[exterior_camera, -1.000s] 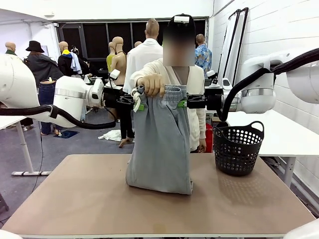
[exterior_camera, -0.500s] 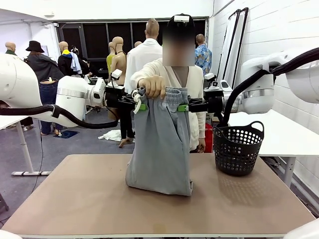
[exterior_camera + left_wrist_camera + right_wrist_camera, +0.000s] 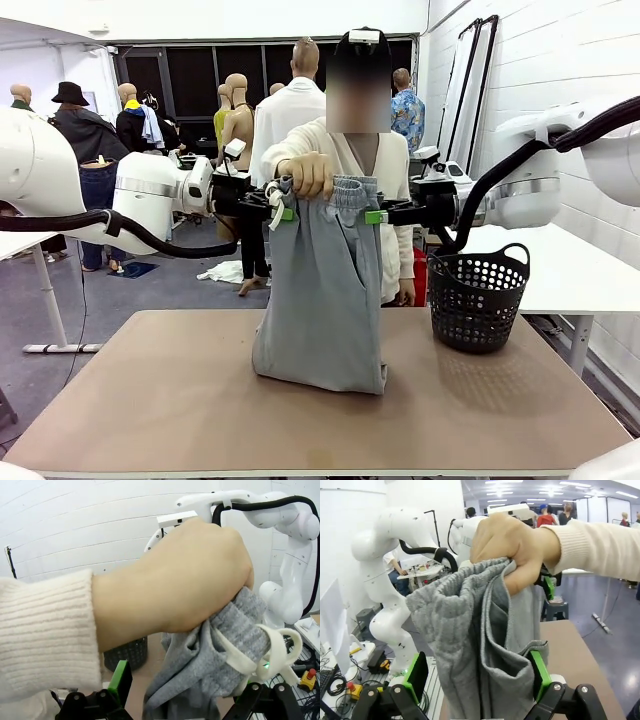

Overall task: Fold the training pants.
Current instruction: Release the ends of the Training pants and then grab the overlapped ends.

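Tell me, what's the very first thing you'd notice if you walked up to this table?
Grey training pants hang above the middle of the table, held up at the waistband by a person's hand, with the leg ends resting on the tabletop. The left gripper and right gripper wait open at either side of the waistband. A black basket stands at the table's right side.

A tan table (image 3: pixel 150 400) is filling the foreground under even overhead light. A white painted-brick wall (image 3: pixel 560 60) is running along the right, a white side table (image 3: pixel 580 270) sitting below it. Dark gridded panels (image 3: pixel 190 75) are lining the far end over grey flooring (image 3: pixel 150 285).
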`<state>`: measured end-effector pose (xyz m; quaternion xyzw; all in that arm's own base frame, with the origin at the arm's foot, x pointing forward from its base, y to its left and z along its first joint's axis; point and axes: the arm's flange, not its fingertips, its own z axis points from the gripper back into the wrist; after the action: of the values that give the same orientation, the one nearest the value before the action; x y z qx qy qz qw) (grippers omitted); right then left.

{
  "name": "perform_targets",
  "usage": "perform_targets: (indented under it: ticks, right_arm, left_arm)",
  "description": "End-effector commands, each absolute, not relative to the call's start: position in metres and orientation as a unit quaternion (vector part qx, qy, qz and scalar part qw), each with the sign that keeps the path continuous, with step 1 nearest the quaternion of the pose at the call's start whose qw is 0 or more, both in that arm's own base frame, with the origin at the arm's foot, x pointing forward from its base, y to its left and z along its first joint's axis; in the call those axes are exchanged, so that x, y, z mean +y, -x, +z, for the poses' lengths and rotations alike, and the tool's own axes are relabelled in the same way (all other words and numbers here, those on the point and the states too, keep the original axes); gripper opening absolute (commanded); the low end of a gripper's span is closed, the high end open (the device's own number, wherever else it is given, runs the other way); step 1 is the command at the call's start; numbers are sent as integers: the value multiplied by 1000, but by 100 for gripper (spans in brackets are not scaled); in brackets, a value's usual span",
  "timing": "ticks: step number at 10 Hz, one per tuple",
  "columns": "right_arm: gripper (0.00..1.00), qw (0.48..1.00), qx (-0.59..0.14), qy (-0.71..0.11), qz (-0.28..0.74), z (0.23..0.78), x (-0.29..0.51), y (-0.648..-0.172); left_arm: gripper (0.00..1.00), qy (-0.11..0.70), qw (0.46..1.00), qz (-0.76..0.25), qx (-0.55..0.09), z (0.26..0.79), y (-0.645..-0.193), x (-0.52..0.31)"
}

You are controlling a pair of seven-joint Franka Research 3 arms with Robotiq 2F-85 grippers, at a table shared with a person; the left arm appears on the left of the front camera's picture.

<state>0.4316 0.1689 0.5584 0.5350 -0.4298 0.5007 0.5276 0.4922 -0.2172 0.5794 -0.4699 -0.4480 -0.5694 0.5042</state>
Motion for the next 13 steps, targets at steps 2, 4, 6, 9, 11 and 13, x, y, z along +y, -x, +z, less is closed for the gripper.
perform_targets:
  ticks: [2, 4, 6, 9, 11, 13]
  right_arm:
    - [100, 535, -421, -526, 510, 559, 179, -421]
    - [100, 535, -414, -528, 514, 558, 188, -421]
    - [100, 536, -445, -504, 511, 556, 196, -425]
    - [100, 534, -464, -498, 502, 553, 207, -433]
    - [100, 529, -477, -498, 494, 556, 213, -440]
    - [100, 525, -477, -502, 495, 558, 219, -450]
  left_arm:
    - [100, 467, 517, -571, -435, 582, -494, -224]
    - [100, 466, 524, -566, -434, 581, -494, -224]
    - [100, 469, 528, -559, -434, 580, -494, -225]
    - [100, 468, 541, -544, -439, 575, -492, -229]
    - [100, 473, 545, -537, -437, 570, -492, -232]
    - [100, 477, 551, -529, -434, 567, -494, -233]
